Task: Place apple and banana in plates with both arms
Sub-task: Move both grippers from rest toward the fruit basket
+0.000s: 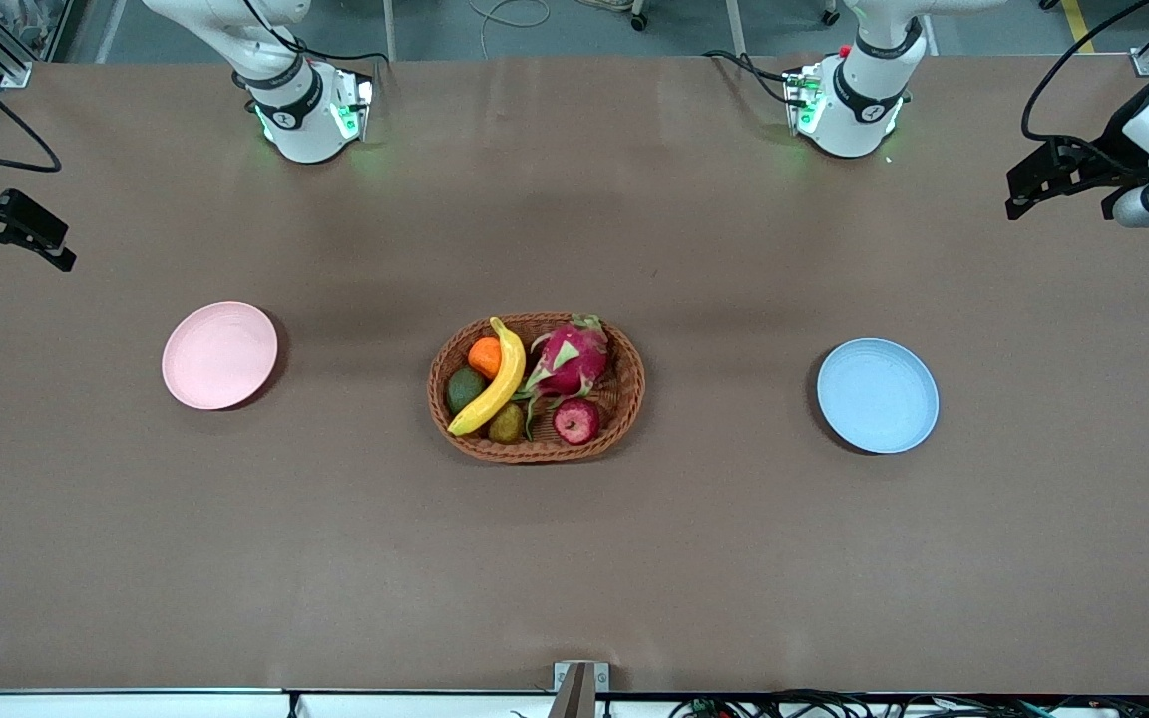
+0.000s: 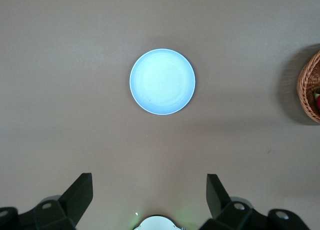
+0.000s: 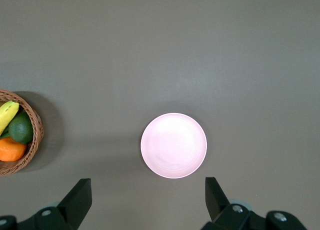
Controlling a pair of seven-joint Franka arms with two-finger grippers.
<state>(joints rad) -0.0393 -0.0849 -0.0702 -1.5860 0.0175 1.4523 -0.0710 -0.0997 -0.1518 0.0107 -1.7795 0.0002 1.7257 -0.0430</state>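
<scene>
Brown worktop [image 1: 574, 558] with a wicker basket [image 1: 634, 394] at its middle — inside lie the banana [image 1: 497, 384], the apple [image 1: 575, 420], an orange [image 1: 484, 356] and a dragon fruit [image 1: 572, 359]. Pink plate [image 1: 219, 355] sits toward the right arm's end, blue plate [image 1: 877, 395] toward the left arm's. Left gripper [image 2: 150, 197] and right gripper [image 3: 149, 197] hang high over the table ends, fingers spread — both hold nothing.
</scene>
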